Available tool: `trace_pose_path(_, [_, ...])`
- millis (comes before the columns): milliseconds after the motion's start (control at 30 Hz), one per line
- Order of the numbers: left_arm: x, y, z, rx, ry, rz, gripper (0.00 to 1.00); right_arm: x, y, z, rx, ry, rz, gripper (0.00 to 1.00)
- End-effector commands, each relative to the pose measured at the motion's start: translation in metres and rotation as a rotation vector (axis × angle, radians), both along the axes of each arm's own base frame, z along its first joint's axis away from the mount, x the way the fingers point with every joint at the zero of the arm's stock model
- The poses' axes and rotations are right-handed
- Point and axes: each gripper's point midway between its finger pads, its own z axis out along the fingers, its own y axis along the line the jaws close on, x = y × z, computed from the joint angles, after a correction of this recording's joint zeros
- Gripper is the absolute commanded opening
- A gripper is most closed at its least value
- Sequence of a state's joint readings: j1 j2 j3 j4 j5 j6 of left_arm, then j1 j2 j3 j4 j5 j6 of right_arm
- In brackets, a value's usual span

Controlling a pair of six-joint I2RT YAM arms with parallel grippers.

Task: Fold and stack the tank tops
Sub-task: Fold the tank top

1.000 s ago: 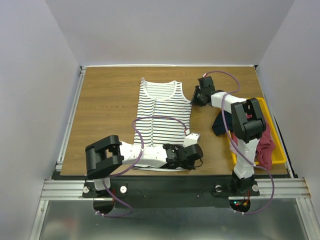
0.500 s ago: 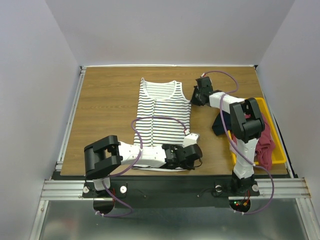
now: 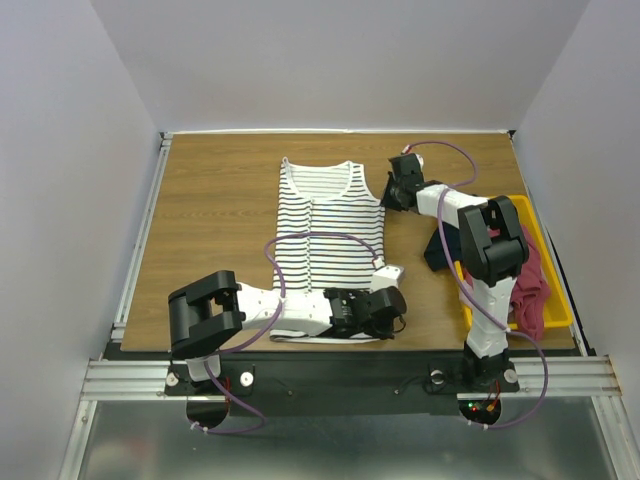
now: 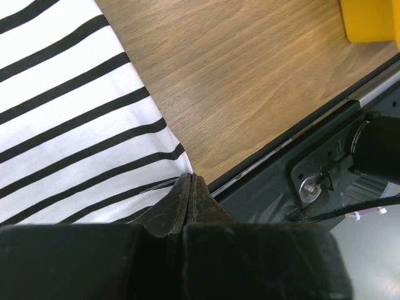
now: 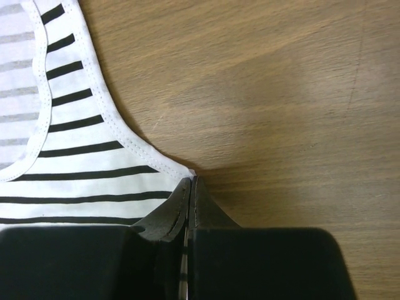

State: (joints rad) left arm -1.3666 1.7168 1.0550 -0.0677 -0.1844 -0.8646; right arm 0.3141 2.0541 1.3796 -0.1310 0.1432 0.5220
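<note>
The left arm lies low along the table's near edge, its left gripper clamped on the near right hem corner of the striped tank top, which is spread flat mid-table. Farther off, the right gripper pinches that top's armhole edge. The right arm partly hides the dark red tank top in the yellow tray.

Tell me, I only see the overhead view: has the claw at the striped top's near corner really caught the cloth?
Observer: Yes. Its wrist camera shows the left claw shut on the hem corner of the striped tank top.
Visitor: And the far claw?
Observer: The right claw is shut too, on the cloth's point under the armhole.
Visitor: Is the cloth bunched there?
Observer: No, it lies flat on the table right up to the tips.
</note>
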Motion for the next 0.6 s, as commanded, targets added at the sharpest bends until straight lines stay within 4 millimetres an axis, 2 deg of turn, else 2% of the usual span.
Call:
trace_pose_path(0, [-0.005, -0.015, 0.024, -0.077, -0.014, -0.041, 0.0, 0.011, -0.014, 0.034, -0.051, -0.08, -0.039, 0.0])
trace_pose_path(233, [0.0, 0.002, 0.028, -0.105, -0.022, 0.023, 0.0, 0.014, -0.005, 0.042, -0.011, -0.085, -0.017, 0.0])
trace_pose_path(567, [0.008, 0.05, 0.019, -0.13, 0.011, 0.158, 0.0, 0.021, 0.021, 0.063, 0.046, -0.109, -0.002, 0.0])
